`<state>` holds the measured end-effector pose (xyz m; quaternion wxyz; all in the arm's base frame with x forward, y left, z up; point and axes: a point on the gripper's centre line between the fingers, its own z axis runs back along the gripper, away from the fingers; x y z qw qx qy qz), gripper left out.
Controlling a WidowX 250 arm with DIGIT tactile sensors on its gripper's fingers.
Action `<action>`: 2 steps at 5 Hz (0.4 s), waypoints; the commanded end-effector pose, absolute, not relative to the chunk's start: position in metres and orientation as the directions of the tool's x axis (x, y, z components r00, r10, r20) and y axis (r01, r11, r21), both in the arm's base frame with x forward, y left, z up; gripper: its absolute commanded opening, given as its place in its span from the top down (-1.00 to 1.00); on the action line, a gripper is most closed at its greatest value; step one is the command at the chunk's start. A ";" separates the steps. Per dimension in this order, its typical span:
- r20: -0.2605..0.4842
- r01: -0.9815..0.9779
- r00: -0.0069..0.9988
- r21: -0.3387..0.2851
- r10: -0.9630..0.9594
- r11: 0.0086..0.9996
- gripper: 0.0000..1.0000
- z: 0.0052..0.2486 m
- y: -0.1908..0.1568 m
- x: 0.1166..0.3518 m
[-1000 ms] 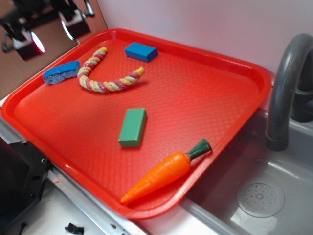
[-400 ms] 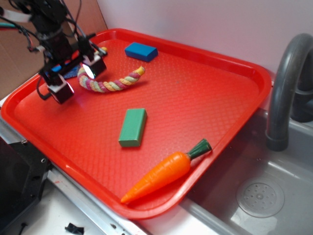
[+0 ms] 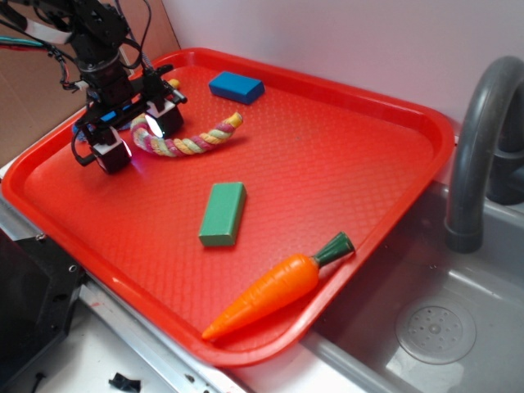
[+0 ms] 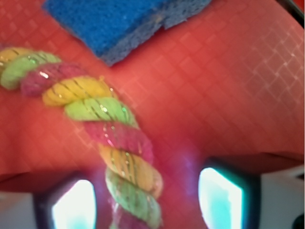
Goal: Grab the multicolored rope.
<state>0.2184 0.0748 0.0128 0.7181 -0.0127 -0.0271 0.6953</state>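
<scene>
Pre-grasp: gripper low over the red tray at its far-left corner, jaws spread wide and straddling the bend of the multicolored rope, not yet pinching. Judging by the wrist view, rope sits off-centre between the fingers; next: settle, then close. Blue sponge cropped in wrist view, mostly hidden behind the arm outside

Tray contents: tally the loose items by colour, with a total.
Blue: 2, block and sponge
Green: 1, block
Orange: 1, carrot
Multicoloured: 1, rope
Total: 5 on the red tray
</scene>
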 end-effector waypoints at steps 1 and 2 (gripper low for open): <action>0.026 -0.977 0.204 -0.060 0.979 0.205 1.00 0.025 0.070 0.210; 0.084 -0.896 0.440 -0.032 0.894 0.444 1.00 0.056 0.057 0.222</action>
